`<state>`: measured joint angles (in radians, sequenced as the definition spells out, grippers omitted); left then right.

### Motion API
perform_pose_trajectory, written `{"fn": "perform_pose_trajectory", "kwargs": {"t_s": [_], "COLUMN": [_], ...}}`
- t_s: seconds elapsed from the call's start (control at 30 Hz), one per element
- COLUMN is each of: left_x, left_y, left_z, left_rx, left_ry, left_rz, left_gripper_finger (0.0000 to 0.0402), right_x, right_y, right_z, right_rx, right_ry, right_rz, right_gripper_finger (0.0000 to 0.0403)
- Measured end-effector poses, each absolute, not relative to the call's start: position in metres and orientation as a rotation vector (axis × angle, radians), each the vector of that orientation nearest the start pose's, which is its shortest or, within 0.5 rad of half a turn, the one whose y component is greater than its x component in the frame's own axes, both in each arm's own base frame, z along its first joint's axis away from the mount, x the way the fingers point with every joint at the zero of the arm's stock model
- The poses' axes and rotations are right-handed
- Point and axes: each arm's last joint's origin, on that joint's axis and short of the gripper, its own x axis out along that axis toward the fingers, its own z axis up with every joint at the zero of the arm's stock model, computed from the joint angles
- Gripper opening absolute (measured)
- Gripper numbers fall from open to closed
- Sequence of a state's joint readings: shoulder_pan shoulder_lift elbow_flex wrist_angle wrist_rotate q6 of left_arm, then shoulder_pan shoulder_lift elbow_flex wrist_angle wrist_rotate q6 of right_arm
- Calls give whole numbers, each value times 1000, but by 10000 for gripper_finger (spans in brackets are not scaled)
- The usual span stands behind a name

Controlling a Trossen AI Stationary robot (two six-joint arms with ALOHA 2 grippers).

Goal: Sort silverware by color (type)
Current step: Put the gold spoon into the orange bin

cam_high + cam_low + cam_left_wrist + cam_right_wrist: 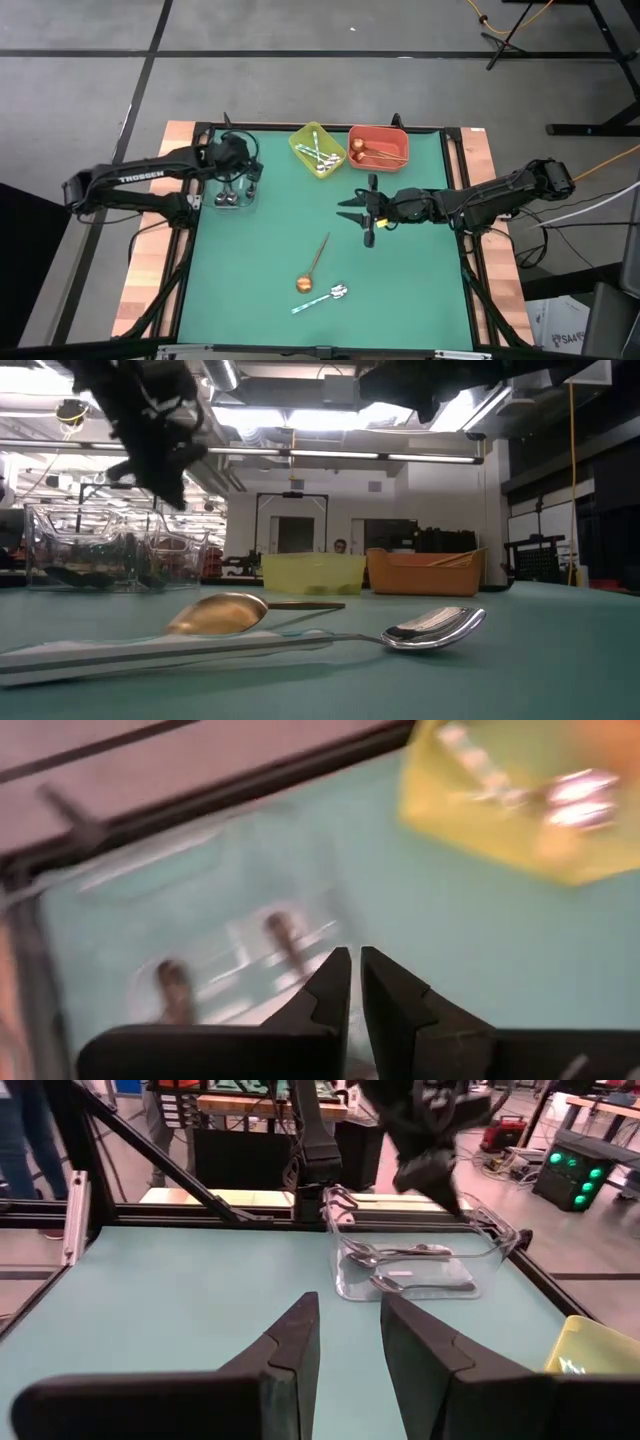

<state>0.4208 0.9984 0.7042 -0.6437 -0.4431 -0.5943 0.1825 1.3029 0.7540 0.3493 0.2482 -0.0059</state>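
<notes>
My left gripper [355,963] is shut and empty. It hangs above a clear container [236,196] at the mat's far left, where silver spoons [400,1255] lie. My right gripper [348,1315] stands open and empty over the middle of the mat [350,210]. Two spoons lie flat on the mat near its front edge: a copper-gold spoon [311,268] and a silver spoon with a pale teal handle [320,298]. A yellow bin [318,148] holds teal-handled spoons. An orange bin [378,146] holds copper-gold ones.
The three containers stand in a row along the mat's far edge. A black frame borders the green mat [420,290], with wooden strips outside it. In the low view the two loose spoons [300,625] lie close to the camera.
</notes>
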Motion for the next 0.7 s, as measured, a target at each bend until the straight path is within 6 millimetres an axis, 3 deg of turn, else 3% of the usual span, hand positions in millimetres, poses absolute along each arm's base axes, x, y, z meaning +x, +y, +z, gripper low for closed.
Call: {"fn": "perform_pose_trajectory", "kwargs": {"t_s": [0.17,0.3,0.7], "left_x": [178,193,212], "left_y": [69,45,-31], "left_z": [268,282,296], "left_rx": [-483,-450,-366], "left_ry": [593,487,296], "left_rz": [923,790,545], "left_gripper_finger": [22,22,22], "right_x": [281,282,287], "right_y": [47,48,52], "right_z": [264,266,266], "right_rx": [-39,-31,-19], "right_ry": [176,155,115], "right_rz": [-2,48,150], "right_gripper_finger": [99,99,99]}}
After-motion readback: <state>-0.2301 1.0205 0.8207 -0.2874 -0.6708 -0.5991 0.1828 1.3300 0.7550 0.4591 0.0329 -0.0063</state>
